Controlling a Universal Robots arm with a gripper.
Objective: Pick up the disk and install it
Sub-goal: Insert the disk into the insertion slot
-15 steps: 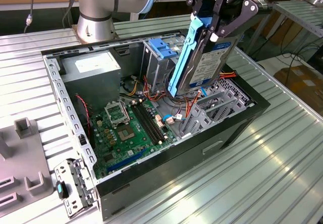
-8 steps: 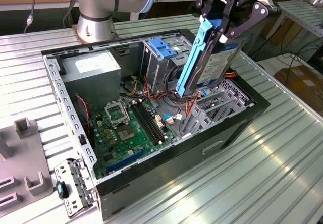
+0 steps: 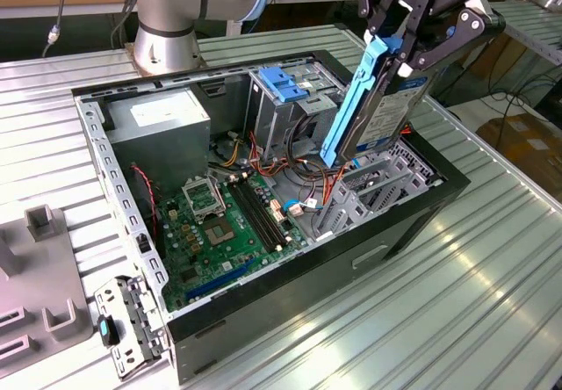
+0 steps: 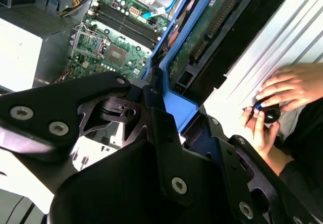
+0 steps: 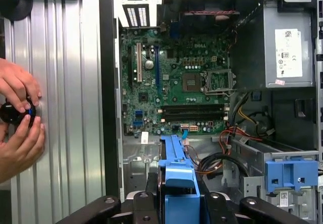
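One gripper (image 3: 411,54) is clamping the disk (image 3: 386,118) by its upper end. The jaws are pressing in narrowly on its two flat sides, with the blue end tab sitting between them. The disk is hanging tilted above the open computer case (image 3: 413,223), clear of it. Its lower end is pointing down toward the wires and grey metal brackets at the exterior view's right side of the case. Its blue edge strip is facing the exterior view's left, and its labelled silver face is turning toward the right.

In the first wrist view, the blue tab is showing between the black fingers (image 5: 218,204), and the green circuit board (image 5: 176,82) is lying flat on the case floor beyond it. The grey power box (image 3: 167,122) is sitting in the far corner of the case. The blue latch (image 3: 285,83) is resting on top of the tall metal cage, just beside the hanging disk.

Two hands (image 5: 19,118) are resting on the ribbed metal table (image 3: 492,267) outside the case wall, cupping a small black knob (image 5: 11,113).
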